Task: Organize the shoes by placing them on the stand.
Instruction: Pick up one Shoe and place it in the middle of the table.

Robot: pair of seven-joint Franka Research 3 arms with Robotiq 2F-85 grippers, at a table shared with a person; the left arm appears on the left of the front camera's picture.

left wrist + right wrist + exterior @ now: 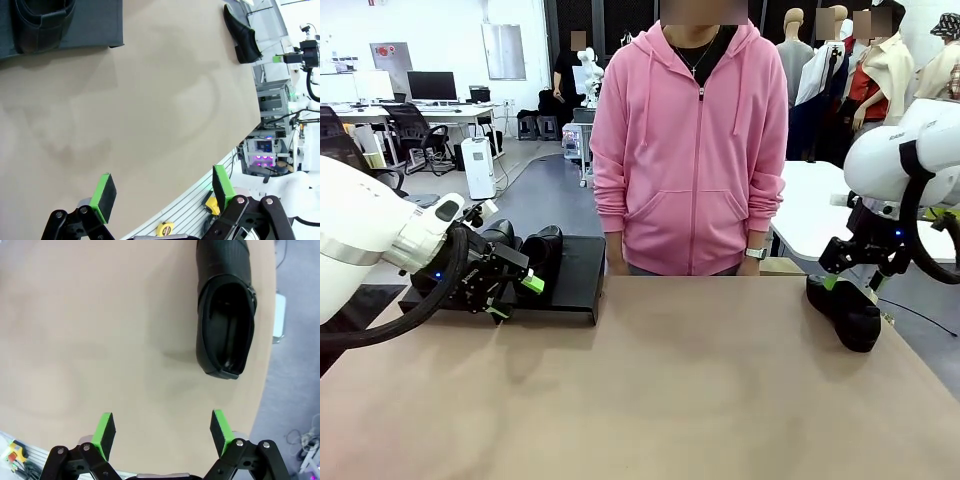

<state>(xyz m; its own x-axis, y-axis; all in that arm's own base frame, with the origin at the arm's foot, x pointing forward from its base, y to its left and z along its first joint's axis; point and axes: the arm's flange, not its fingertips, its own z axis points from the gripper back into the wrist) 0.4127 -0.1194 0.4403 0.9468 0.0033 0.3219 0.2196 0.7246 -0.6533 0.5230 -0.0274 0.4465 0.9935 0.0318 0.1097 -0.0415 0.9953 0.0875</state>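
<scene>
Two black glossy shoes (538, 250) stand on the low black stand (575, 280) at the table's far left. My left gripper (517, 298) hovers open just in front of the stand, holding nothing. In the left wrist view one shoe (42, 22) on the stand (95, 25) lies at the top left, far ahead of the open left gripper (162, 192). Another black shoe (847, 312) lies on the table near its right edge. My right gripper (848, 288) hangs open just above it. In the right wrist view this shoe (225, 315), opening up, sits ahead and to the right of the open right gripper (162, 432).
A person in a pink hoodie (690, 150) stands at the far side of the table, hands down behind its edge. The tan tabletop (670, 380) stretches bare between the arms. The table's right edge (265, 390) runs close to the lone shoe.
</scene>
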